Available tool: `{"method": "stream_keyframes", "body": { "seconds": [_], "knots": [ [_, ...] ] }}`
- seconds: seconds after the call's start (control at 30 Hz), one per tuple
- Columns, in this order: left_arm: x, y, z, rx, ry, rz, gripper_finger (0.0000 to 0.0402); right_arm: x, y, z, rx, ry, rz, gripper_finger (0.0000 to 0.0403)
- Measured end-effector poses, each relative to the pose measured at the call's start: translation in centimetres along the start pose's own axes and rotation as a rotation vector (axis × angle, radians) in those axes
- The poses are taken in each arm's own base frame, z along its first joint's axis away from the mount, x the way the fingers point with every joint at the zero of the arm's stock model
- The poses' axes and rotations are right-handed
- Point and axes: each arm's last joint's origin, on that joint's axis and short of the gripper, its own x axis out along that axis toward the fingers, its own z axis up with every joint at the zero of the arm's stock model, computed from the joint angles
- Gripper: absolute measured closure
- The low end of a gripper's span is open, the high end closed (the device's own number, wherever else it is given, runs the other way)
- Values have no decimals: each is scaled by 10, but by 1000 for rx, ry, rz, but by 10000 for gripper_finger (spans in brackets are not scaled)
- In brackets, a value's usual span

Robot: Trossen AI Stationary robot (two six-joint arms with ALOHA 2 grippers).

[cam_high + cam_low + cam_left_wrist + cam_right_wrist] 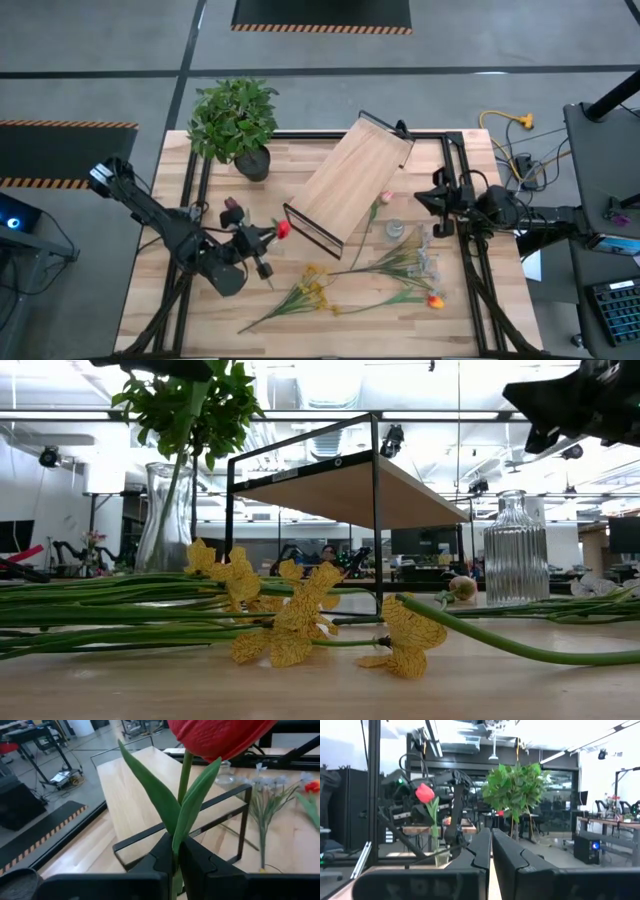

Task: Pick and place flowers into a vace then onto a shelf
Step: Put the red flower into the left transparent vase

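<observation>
My left gripper (266,240) (176,862) is shut on a red tulip (220,737) (283,229) left of the shelf's near end; the tulip also shows in the right wrist view (425,793). The shelf (350,182) (350,488), a pale board on a black frame, stands at mid-table. A ribbed glass vase (515,550) (395,231) stands upright near the shelf's right side. Loose flowers lie flat on the table: yellow (315,285) (290,620), orange (435,300), pink (386,198), white-bluish (420,262). My right gripper (432,205) (491,852) is shut, raised at the table's right side, holding nothing. My left gripper pinches the tulip's green stem (176,851) between its two fingers, just below where the two leaves (165,805) spring off. The fingers lie across the stem. The tulip is lifted clear of the table and stands roughly upright, its blossom above the fingers.
A bushy green plant (235,120) (190,405) in a dark pot stands at the table's far left corner. Black frame rails (470,270) run along the table's left and right sides. Bare wood lies in front of my left gripper, near the table's near edge.
</observation>
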Motion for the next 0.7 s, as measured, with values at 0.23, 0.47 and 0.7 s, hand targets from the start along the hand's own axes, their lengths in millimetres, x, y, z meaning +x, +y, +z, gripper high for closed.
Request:
{"method": "stream_keyframes", "body": {
  "seconds": [0.23, 0.47, 0.7],
  "knots": [
    [-4, 21, -14, -81, -35, 41, 396, 0, 0, 2, -6, -24, -1, 394],
    [-6, 40, -34, -165, -67, 26, 396, 0, 0, 2, -3, -22, 0, 394],
    [-11, 60, -47, -214, -86, 6, 374, 0, 0, 2, -5, -19, 0, 394]
  ]
}}
